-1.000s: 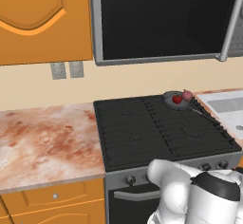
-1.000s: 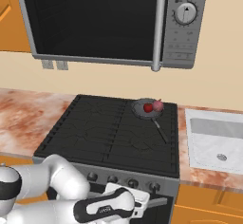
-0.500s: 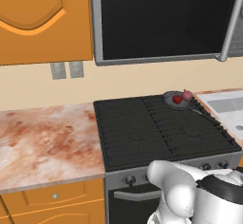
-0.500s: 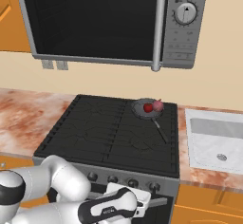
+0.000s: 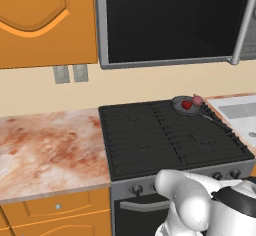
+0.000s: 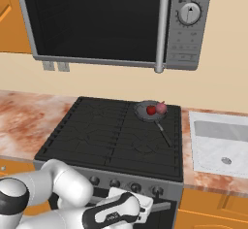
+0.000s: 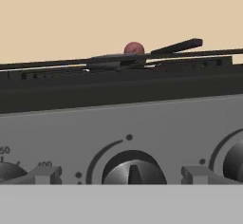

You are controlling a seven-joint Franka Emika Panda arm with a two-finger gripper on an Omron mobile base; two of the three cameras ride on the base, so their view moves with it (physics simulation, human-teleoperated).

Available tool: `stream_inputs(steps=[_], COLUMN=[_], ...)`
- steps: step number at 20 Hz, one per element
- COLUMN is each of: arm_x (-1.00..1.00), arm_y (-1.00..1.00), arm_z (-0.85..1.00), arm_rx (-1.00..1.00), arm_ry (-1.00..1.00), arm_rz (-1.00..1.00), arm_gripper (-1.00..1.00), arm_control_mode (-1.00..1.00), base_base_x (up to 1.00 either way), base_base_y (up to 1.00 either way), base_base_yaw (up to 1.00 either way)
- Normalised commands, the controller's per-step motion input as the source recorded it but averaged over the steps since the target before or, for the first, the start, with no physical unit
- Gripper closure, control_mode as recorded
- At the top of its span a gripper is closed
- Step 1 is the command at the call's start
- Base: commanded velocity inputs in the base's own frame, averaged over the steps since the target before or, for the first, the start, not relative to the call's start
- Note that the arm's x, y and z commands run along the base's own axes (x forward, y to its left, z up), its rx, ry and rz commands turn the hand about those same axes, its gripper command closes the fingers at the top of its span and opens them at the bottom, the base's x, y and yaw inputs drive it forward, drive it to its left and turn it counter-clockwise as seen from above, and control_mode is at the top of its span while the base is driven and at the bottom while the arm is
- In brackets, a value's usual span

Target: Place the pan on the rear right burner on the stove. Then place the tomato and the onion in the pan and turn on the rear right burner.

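Observation:
The pan [image 5: 181,102] [image 6: 143,110] sits on the rear right burner [image 5: 167,114] [image 6: 173,117] of the stove [image 5: 150,145] [image 6: 97,140], its black handle pointing toward the front. The tomato [image 5: 186,105] [image 6: 151,110] and the onion [image 5: 197,100] [image 6: 161,108] lie in it. In the hand view the onion [image 7: 134,48] peeks above the pan [image 7: 111,60]. My gripper [image 6: 147,204] [image 7: 121,174] hangs low before the stove's front panel, open, its fingertips [image 7: 45,174] flanking one dark knob [image 7: 134,170] without touching it.
More knobs [image 7: 235,163] line the grey front panel. A microwave [image 6: 116,24] hangs above the stove. Marble counter [image 5: 50,150] lies to the left, a sink [image 6: 220,143] to the right. Orange cabinets [image 5: 45,20] fill the upper left.
The hand has edged slightly to the right along the stove's front panel. Pan, tomato and onion have not moved.

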Motion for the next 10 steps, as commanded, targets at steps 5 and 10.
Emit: stream_inputs(steps=[5,10], arm_x=[0.0,0.0], arm_y=[0.01,0.0], arm_z=[-0.08,-0.03], arm_rx=[0.0,0.0], arm_ry=[0.0,0.0], arm_rz=[0.0,0.0], arm_gripper=[1.0,1.0], arm_control_mode=[-1.0,-1.0], base_base_x=[0.0,0.0], base_base_y=[0.0,0.0], base_base_yaw=[0.0,0.0])
